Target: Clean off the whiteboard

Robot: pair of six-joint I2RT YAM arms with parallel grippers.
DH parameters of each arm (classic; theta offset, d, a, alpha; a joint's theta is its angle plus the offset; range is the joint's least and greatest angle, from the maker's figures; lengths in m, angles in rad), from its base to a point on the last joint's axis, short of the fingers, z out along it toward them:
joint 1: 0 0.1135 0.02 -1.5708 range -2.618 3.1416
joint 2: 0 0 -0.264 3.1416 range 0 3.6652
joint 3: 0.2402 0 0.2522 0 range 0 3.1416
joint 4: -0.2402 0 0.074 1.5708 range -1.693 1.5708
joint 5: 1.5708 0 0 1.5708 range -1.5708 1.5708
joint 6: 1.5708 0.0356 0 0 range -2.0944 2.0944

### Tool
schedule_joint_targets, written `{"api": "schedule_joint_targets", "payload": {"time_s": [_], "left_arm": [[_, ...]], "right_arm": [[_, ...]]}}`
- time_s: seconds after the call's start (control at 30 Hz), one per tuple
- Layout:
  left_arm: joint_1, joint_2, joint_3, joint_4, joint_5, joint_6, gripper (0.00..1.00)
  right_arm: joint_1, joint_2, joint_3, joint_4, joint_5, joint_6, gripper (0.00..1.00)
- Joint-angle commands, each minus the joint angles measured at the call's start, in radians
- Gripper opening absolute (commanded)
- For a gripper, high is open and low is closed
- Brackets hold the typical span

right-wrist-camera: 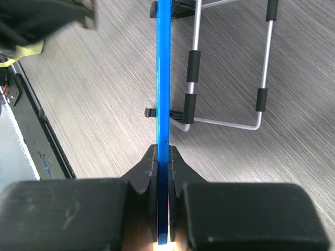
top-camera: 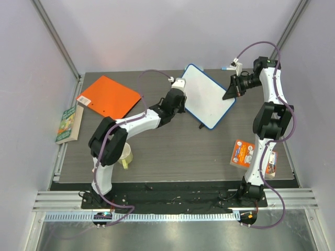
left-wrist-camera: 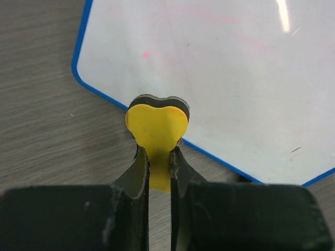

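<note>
Left gripper, nearly closed, clamps the yellow eraser at the whiteboard edge; right gripper pinches its rim. We judge wiping nearly done: faint red marks need clearing.

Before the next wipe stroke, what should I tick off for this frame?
1. Grip of the left hand on the yellow eraser: ok, shut on its stem.
2. Hold of the right hand on the whiteboard: ok, clamped on the blue rim.
3. Eraser touching the board surface: cannot tell; it sits at the lower edge.
4. Board clean: not ok; a red spot and faint pink smears show.
5. The wire stand apart from the right hand: ok.
</note>
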Motion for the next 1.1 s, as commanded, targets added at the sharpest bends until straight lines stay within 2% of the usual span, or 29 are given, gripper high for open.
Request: {"api": "schedule_joint_targets", "payload": {"time_s": [0.0,0.07,0.1,0.2,0.37,0.6,0.9,0.97,1.0,1.07], "left_arm": [[0.014,-0.137,-0.016,0.032,-0.023,0.017,0.00],[0.016,-0.164,-0.051,0.024,-0.031,0.018,0.00],[0.020,-0.187,-0.064,0.018,-0.035,0.018,0.00],[0.033,-0.212,-0.108,0.009,-0.060,0.017,0.00],[0.039,-0.240,-0.160,0.007,-0.092,0.011,0.00],[0.039,-0.261,-0.205,-0.008,-0.120,0.015,0.00],[0.040,-0.241,-0.262,-0.030,-0.120,-0.011,0.00],[0.040,-0.235,-0.272,-0.031,-0.121,-0.014,0.03],[0.039,-0.227,-0.282,-0.033,-0.120,-0.015,0.12],[0.040,-0.218,-0.292,-0.034,-0.108,-0.015,0.21]], "right_arm": [[0.009,-0.018,0.050,-0.087,0.030,-0.068,0.13],[0.009,-0.018,0.047,-0.086,0.034,-0.066,0.17],[0.009,-0.019,0.045,-0.084,0.037,-0.065,0.24],[0.009,-0.021,0.036,-0.075,0.041,-0.063,0.33],[0.009,-0.036,0.018,-0.043,0.056,-0.039,0.38],[0.006,-0.110,-0.132,0.227,0.174,0.151,0.44],[-0.020,-0.160,-0.195,0.360,0.202,0.253,0.52],[-0.029,-0.168,-0.202,0.374,0.194,0.262,0.54],[-0.031,-0.174,-0.206,0.385,0.189,0.266,0.56],[-0.040,-0.194,-0.214,0.400,0.183,0.279,0.59]]}}
